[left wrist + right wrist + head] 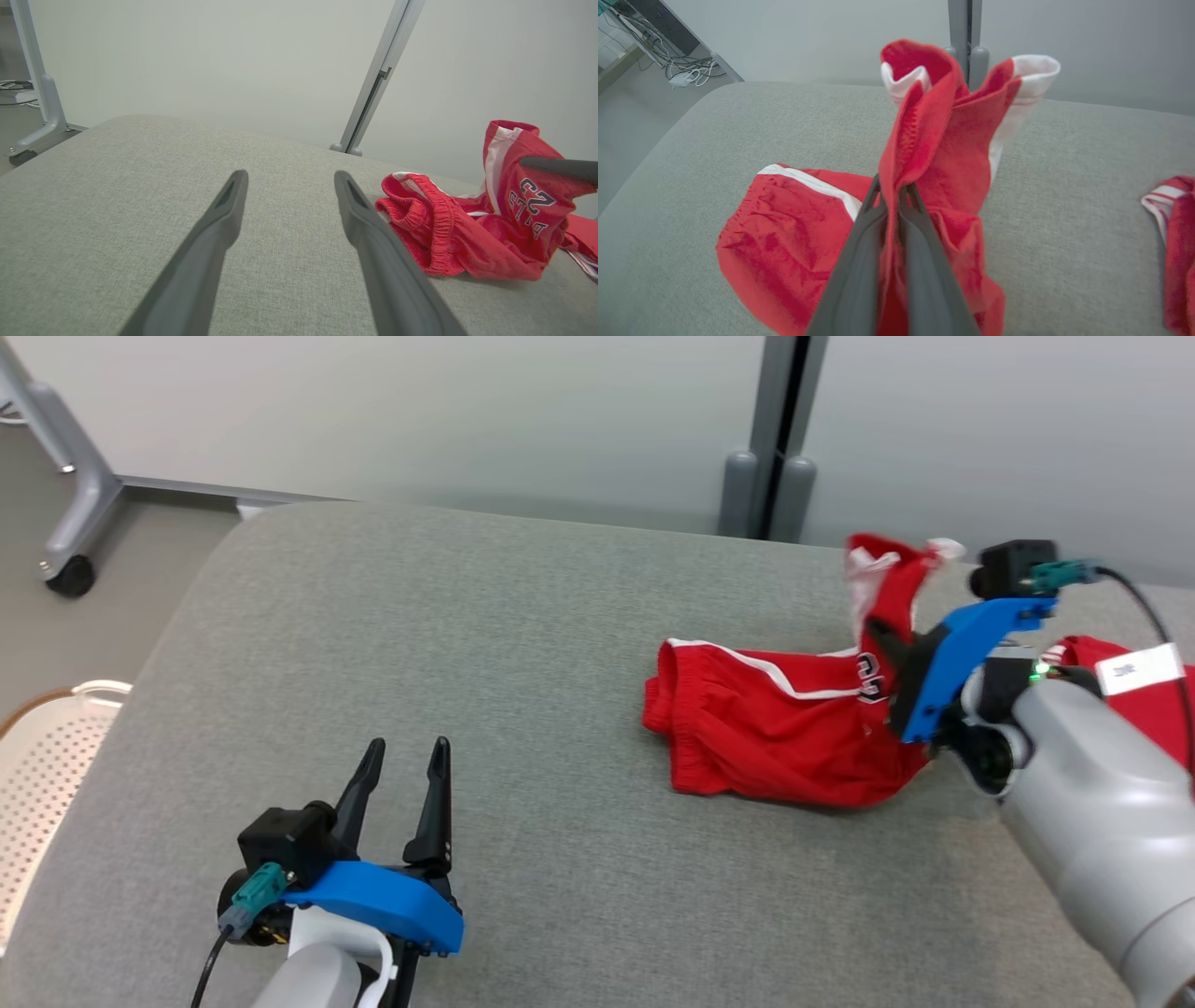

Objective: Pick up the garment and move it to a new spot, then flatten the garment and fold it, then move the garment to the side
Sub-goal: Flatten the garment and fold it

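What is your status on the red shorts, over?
Left pincer open, empty, above the grey pad. Right pincer shut on red shorts, one part raised. Another red cloth lies apart, right side.

Grey cloth table (467, 663) before a pale wall (467, 411); a grey post (775, 429) behind, a wheeled frame (89, 499) on the beige floor (121, 607) left

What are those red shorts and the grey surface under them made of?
Red shorts with white trim: likely thin, slightly glossy synthetic cloth; it crumples softly. Grey surface: matte woven upholstery fabric, visible weave, probably padded given rounded edges.
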### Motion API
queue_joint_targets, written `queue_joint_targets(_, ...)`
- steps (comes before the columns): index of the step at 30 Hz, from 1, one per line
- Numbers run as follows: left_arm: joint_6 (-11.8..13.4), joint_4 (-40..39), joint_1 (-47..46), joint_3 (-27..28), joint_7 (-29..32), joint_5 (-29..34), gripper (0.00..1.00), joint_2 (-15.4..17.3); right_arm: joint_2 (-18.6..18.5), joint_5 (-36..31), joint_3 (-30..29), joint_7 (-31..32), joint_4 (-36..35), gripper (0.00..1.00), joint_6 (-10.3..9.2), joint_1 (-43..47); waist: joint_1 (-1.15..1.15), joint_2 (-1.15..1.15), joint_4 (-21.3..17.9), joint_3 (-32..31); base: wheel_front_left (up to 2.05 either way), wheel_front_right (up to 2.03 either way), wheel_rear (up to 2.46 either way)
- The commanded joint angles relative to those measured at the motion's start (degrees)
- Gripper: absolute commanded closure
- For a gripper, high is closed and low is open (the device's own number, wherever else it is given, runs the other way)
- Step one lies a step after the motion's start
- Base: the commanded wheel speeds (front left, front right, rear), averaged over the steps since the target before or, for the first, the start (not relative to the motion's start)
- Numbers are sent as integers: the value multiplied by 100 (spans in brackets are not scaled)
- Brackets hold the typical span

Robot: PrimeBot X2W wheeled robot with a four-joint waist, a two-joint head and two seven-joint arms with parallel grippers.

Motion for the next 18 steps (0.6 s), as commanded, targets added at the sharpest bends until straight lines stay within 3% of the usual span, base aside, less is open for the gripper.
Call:
queue_joint_targets(1, -51, 20, 78, 24, -26, 28, 0, -35, 104, -61, 62, 24, 6, 100, 1, -46, 1, 0, 73, -7, 0, 0, 0)
queue_joint_targets(13, -145, 221, 159, -4, -26, 70, 0, -148, 1017, -145, 354, -121, 494, 100, 2, 249, 1, 0, 496, -195, 0, 0, 0)
queue_joint_targets(14, -146, 229, 168, 6, -26, 70, 0, -150, 1068, -157, 391, -132, 493, 84, 2, 284, 1, 0, 491, -198, 0, 0, 0)
queue_joint_targets(15, -143, 237, 176, 18, -26, 70, 0, -151, 1112, -167, 432, -162, 426, 5, 2, 323, 1, 0, 481, -197, 0, 0, 0)
queue_joint_targets(16, -139, 241, 184, 28, -26, 68, 0, -152, 1148, -131, 452, -216, 327, 0, 2, 366, 1, 0, 461, -196, 0, 0, 0)
queue_joint_targets(18, -137, 238, 188, 45, -26, 69, 0, -147, 1176, -124, 554, -266, 127, 0, 2, 473, 1, 0, 401, -192, 0, 0, 0)
